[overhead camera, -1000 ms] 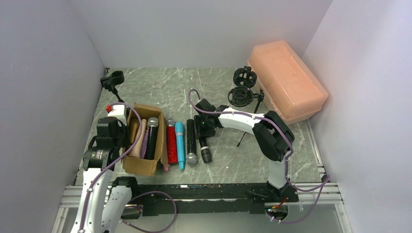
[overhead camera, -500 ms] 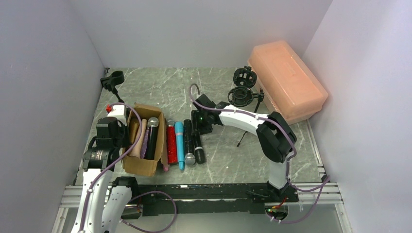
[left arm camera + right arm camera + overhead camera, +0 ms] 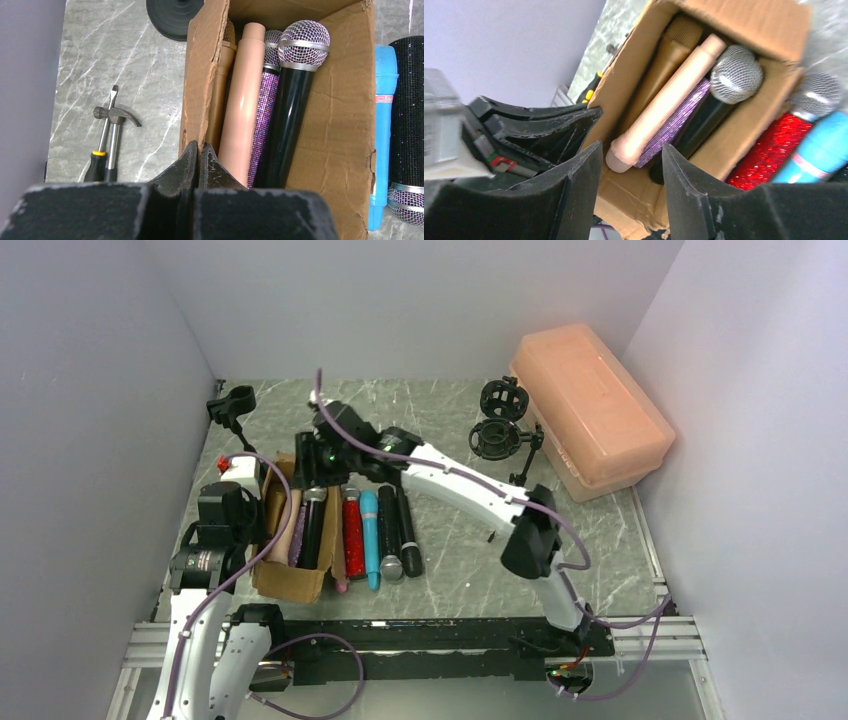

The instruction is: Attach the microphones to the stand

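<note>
A cardboard box (image 3: 283,578) holds a gold (image 3: 220,90), a peach (image 3: 243,100), a purple glitter (image 3: 264,105) and a black microphone (image 3: 292,105). A red glitter (image 3: 353,536), a blue (image 3: 371,538) and two black microphones (image 3: 399,532) lie in a row right of the box. My left gripper (image 3: 200,148) is shut on the box's left wall (image 3: 197,85). My right gripper (image 3: 631,150) is open and empty over the box's far end (image 3: 318,455). A black clip stand (image 3: 232,405) is at the far left.
Two black shock mounts on stands (image 3: 497,420) and an orange plastic case (image 3: 590,410) are at the far right. A hammer (image 3: 116,117) and a screwdriver (image 3: 99,155) lie left of the box. A black round base (image 3: 172,15) sits beyond the box.
My right gripper left a black microphone lying in the row on the table, then swung left and now hovers open over the box. The left arm has not moved.
</note>
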{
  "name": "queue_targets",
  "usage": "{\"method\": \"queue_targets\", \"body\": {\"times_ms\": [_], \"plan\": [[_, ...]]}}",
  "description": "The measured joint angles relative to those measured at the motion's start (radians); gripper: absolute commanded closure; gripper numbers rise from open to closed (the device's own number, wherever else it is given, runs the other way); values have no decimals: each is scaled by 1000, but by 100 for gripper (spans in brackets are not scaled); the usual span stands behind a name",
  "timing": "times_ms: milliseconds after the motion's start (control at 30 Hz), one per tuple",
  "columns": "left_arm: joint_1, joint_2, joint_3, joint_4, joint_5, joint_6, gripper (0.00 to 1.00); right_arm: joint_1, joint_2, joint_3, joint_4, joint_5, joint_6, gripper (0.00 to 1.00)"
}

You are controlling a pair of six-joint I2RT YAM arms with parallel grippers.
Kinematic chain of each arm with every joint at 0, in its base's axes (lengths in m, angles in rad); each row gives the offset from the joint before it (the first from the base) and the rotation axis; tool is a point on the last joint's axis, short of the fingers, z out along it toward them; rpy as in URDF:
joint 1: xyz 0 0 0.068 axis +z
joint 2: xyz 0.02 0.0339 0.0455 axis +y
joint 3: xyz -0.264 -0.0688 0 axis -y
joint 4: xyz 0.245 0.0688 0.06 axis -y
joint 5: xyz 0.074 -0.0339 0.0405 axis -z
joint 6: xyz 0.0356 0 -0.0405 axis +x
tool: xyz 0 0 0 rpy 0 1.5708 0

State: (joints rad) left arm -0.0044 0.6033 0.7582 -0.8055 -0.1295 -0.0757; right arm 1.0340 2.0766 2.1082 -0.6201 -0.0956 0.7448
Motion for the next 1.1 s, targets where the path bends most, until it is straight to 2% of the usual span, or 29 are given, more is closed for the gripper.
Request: {"method": "queue_targets", "body": {"times_ms": [133,333,900,1000,1100], "plan": [[0,-5,0,0,0,-3,100,43,125,108,-55,-18,0,48],[0,-20,0,0,1,-15,100,48,256,98,-140,-26,0,45],[0,-43,2,8,62,-53,100,43,370,169,-150,14,8,46],[0,-43,2,11,77,-60,100,45,380,173,-150,30,10,49],[0,-43,4,11,87,-61,100,48,390,187,-150,45,19,59]]}}
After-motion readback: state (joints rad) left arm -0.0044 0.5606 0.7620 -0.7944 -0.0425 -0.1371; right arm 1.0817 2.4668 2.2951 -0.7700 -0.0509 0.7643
